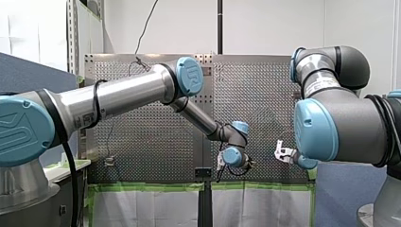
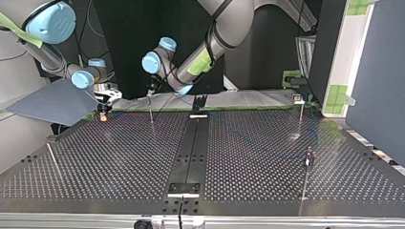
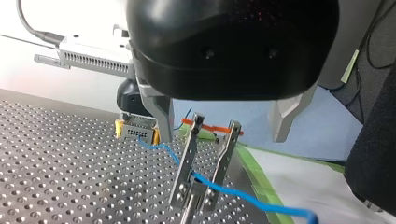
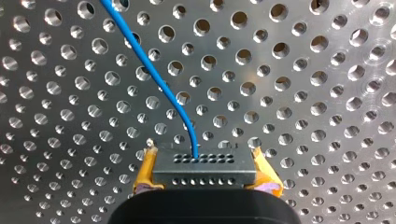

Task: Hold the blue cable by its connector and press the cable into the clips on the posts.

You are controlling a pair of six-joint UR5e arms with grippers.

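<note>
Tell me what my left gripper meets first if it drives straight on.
Likely the two-pronged clip with the blue cable across it, directly ahead between the left gripper's open jaws; depth unclear.

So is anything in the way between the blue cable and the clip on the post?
Nothing visible. The blue cable runs from the connector to the clip, with my left fingers open either side.

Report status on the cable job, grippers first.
Right gripper shut on connector. Left gripper open, clip ahead between its fingers. Blue cable runs between the clip's prongs. Nothing seen in the way.
</note>
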